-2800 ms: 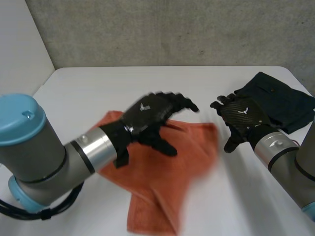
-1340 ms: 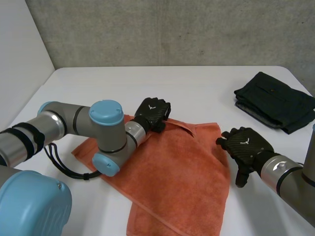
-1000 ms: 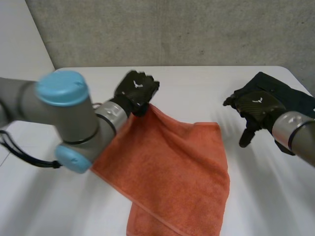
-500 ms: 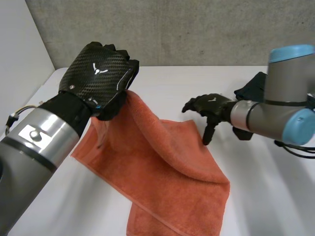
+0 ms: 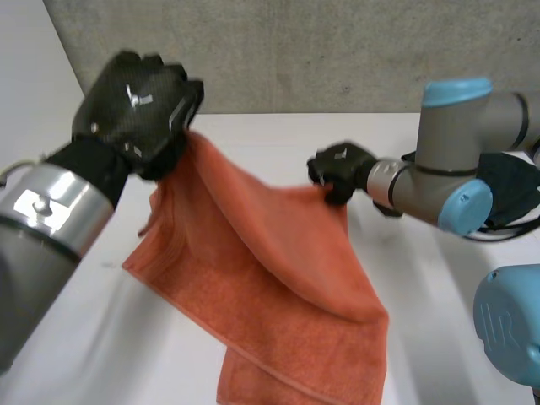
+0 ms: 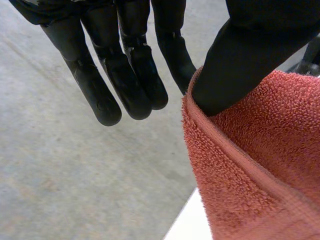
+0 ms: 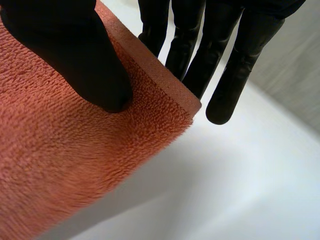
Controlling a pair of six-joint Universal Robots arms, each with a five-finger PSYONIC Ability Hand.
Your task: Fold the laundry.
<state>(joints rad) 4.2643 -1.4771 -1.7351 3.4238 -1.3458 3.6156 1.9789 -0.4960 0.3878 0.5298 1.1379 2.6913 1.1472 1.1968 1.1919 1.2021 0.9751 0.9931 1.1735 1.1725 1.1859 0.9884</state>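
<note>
The left robot hand [image 5: 139, 97] pinches one corner of the orange towel [image 5: 278, 270] and holds it high. The right robot hand [image 5: 337, 171] pinches the neighbouring corner. The towel's lower part lies on the counter [image 5: 439, 321]. To fold well, bring both corners level, with the edge between them taut.

The towel [image 5: 270, 278] lies in the middle of the table [image 5: 439, 321]. The left hand [image 5: 139, 105] pinches its corner up at 10 o'clock. The right hand [image 5: 337, 169] pinches its corner at 1 o'clock. More clothes [image 5: 516, 190] lie at 3 o'clock.
</note>
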